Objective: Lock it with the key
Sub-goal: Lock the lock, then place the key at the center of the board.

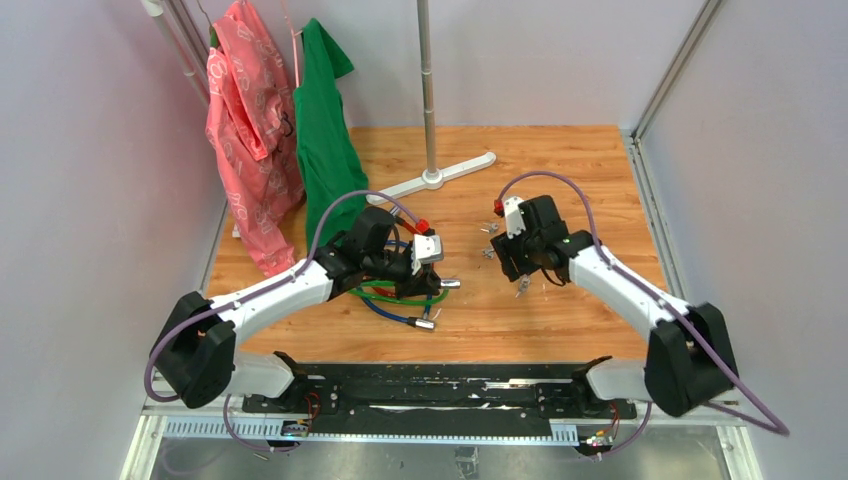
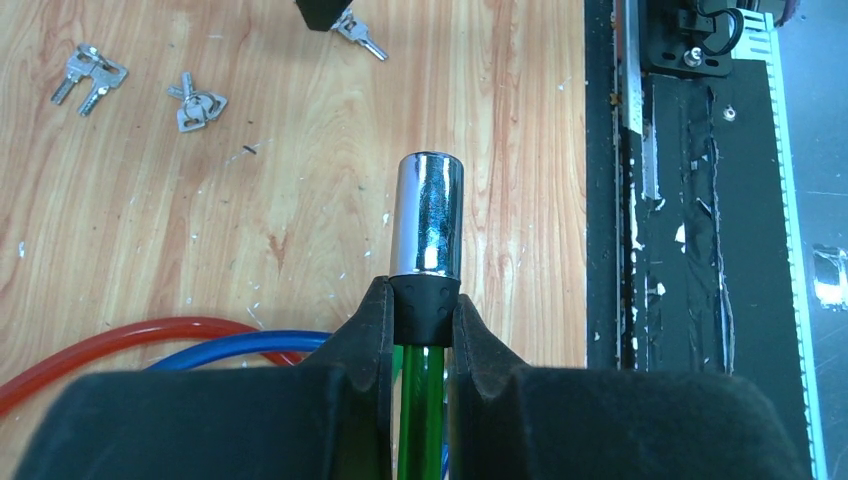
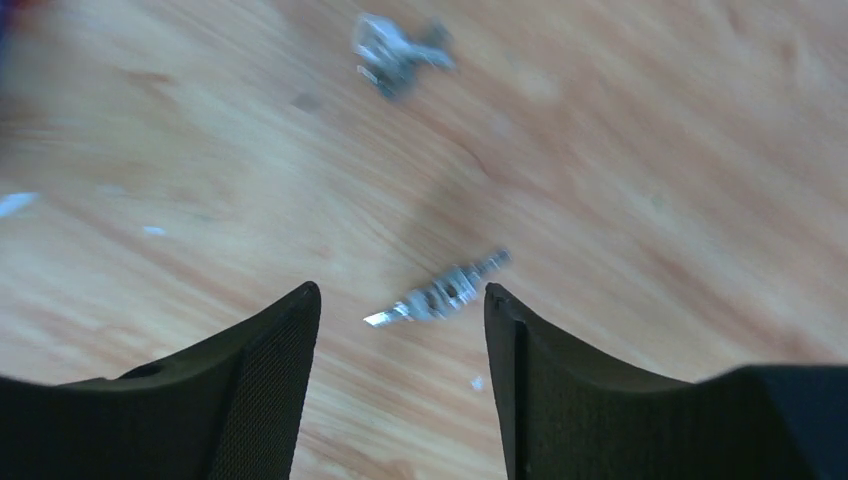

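Observation:
My left gripper (image 2: 425, 300) is shut on the black collar of the green cable (image 2: 420, 410), just behind its chrome end plug (image 2: 427, 215), which juts forward over the wooden table. In the top view this gripper (image 1: 428, 272) sits above the coiled cables. My right gripper (image 3: 401, 291) stands open just above the table, nothing held. A small silvery key (image 3: 440, 292) lies on the wood between its fingertips, blurred. In the top view the right gripper (image 1: 515, 272) hangs at centre right with that key (image 1: 522, 287) below it.
More small keys lie loose on the wood (image 2: 88, 75) (image 2: 198, 103) (image 3: 398, 52). Red (image 2: 120, 335) and blue (image 2: 240, 348) cables loop by the left gripper. A stand pole (image 1: 428, 90) with a white base, a pink garment (image 1: 250, 140) and a green one (image 1: 325, 130) are at the back.

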### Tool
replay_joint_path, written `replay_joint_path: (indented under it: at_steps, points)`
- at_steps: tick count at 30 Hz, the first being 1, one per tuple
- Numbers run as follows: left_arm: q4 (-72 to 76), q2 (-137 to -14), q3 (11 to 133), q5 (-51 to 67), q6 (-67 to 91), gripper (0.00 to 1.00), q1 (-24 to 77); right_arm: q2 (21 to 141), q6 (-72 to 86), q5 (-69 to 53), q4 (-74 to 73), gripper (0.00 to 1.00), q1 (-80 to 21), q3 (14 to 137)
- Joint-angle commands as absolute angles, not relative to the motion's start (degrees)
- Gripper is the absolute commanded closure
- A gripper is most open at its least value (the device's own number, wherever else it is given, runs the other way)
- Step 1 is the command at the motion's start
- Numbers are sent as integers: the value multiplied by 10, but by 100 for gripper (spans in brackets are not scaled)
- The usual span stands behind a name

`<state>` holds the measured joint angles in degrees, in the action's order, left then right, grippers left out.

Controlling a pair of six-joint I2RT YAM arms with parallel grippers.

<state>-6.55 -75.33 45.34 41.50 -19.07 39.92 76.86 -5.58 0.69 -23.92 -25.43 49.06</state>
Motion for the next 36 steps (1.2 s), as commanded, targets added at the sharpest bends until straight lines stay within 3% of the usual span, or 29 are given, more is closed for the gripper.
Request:
replay_joint_path:
  at_steps: [1,3,5,7,13,23,36]
  points:
    - [-100,-756,457,392,-203,100,391,670,-125,-241,-152,36,-252,464]
    - [-99,-757,459,396,-202,100,391,600,-169,-405,-60,36,-263,389]
    - [-99,-760,460,399,-203,100,391,547,-200,-493,84,34,-288,316]
    - [-96,-761,460,400,-203,100,391,516,-215,-492,138,29,-306,277]
    - [-97,-763,466,408,-199,100,391,565,-239,-489,155,28,-346,294]
    - [-134,-757,492,413,-216,100,391,674,-247,-523,245,33,-357,310]
    - [-190,-753,550,423,-239,100,395,658,-236,-503,250,34,-357,298]
